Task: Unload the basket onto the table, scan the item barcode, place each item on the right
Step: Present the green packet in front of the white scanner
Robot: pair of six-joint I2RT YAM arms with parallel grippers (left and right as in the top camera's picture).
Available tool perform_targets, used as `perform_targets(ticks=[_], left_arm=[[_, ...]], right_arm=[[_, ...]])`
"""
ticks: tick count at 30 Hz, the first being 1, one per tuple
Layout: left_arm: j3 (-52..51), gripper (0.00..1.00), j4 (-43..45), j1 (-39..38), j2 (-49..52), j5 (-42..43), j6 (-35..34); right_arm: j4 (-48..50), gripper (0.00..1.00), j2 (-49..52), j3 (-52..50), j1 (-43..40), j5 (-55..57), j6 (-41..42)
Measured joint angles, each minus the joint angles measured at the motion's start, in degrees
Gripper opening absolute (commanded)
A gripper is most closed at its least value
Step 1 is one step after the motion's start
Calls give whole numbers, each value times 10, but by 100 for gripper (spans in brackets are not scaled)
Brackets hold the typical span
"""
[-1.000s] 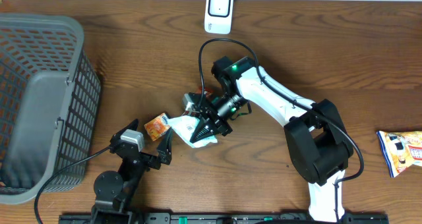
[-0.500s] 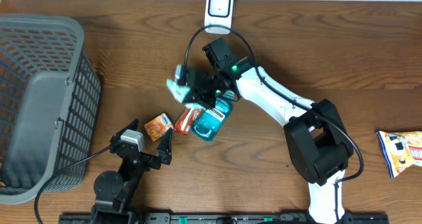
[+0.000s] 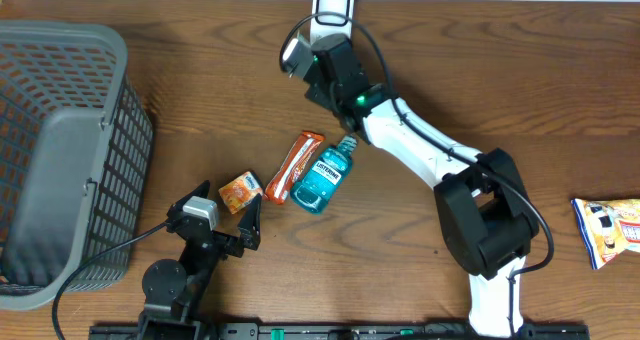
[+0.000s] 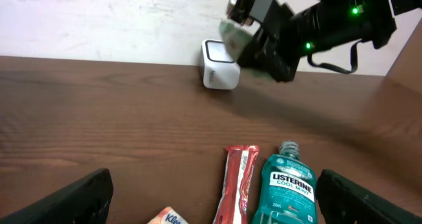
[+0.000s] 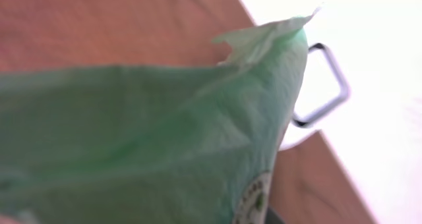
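Holding green packet [image 5: 132, 132] (pinched), beside scanner [image 4: 217, 74], far table [image 3: 520, 40] edge

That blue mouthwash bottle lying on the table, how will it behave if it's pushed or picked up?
The mouthwash bottle looks full of blue liquid, so probably rigid and heavy for its size. Lying on its side, label up, it would likely slide or pivot when pushed, perhaps into the snack bar beside it. Its smooth plastic may slip.

Far left, basket [image 3: 122, 185]; behind, scanner [image 3: 332, 0]; centre, snack bar [image 3: 298, 164] just left of mouthwash bottle [image 3: 320, 180].
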Motion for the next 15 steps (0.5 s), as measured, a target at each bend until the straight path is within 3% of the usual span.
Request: perform_targets(ticks=[6, 15], left_arm=[[0, 98, 0, 0, 0, 0, 0], [0, 98, 0, 0, 0, 0, 0]], right_arm=[[32, 1, 43, 69, -37, 73, -57], [20, 1, 260, 335, -48, 184, -184]])
